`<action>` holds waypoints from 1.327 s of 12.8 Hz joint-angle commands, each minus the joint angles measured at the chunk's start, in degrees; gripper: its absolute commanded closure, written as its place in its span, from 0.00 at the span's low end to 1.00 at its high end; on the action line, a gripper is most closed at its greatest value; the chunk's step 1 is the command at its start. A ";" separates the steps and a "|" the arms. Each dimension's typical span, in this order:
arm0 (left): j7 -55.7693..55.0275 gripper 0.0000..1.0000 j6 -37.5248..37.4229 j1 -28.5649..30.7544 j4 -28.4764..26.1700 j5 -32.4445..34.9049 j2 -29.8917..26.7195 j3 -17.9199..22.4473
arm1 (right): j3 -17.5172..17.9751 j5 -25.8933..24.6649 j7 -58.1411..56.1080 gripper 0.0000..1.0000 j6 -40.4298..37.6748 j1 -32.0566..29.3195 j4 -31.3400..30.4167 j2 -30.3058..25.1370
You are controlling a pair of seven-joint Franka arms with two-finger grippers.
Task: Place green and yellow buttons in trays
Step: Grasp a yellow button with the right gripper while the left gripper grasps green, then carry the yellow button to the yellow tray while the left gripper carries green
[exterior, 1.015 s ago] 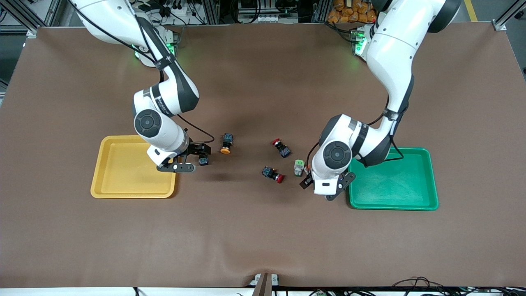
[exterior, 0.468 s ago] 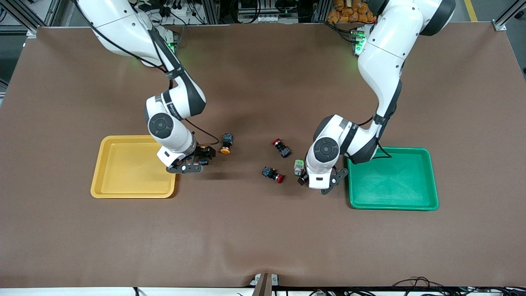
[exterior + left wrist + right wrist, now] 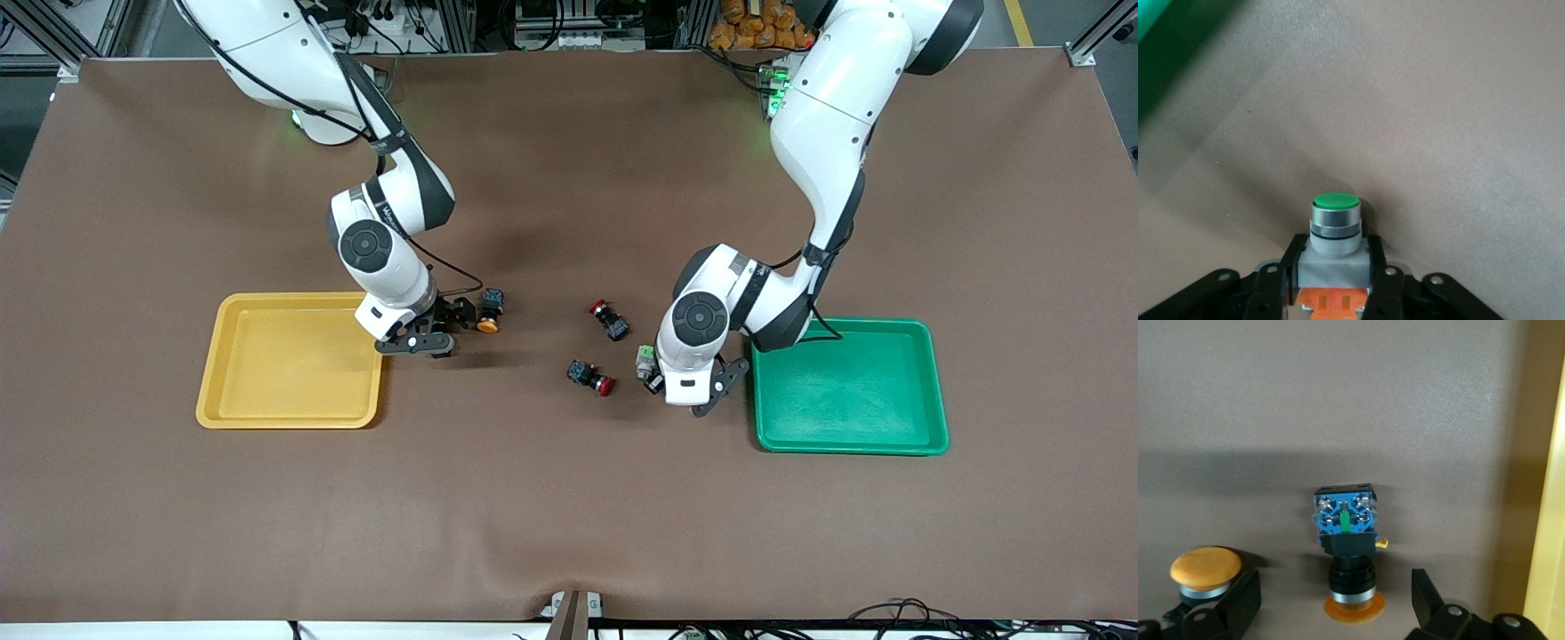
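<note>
I see two arms over a brown table (image 3: 569, 498). Landmark: yellow tray (image 3: 267, 391), at the right arm's end.

Left claw (image 3: 1336, 283) is low, well away from that tray, just beside the green tray (image 3: 849, 418); it's closing on a silver-bodied green button (image 3: 1335, 225), fingers (image 3: 1383, 293) on both sides of its body.

Right claw (image 3: 1331, 600) sits just beside the yellow tray's edge, spread wide w/ nothing held. A yellow-capped button (image 3: 1346, 543) lies between its fingers; a 2nd yellow-capped button (image 3: 1205, 572) lies just outside one finger.

Two red-capped switches (image 3: 591, 376) lie mid-table, between the trays. Both trays hold no buttons.
</note>
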 commanded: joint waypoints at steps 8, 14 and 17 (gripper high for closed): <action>-0.86 1.00 -3.46 6.65 0.10 1.75 -9.57 0.42 | -0.81 -1.60 0.08 0.00 4.26 0.06 -0.64 1.98; 10.37 1.00 -10.66 13.94 0.80 1.75 -14.76 0.51 | -0.81 -1.68 0.69 1.00 4.18 0.50 -0.02 3.13; 21.25 1.00 -15.49 19.47 0.89 1.75 -17.31 0.42 | -0.81 -1.51 0.87 1.00 -0.46 -0.11 1.55 1.38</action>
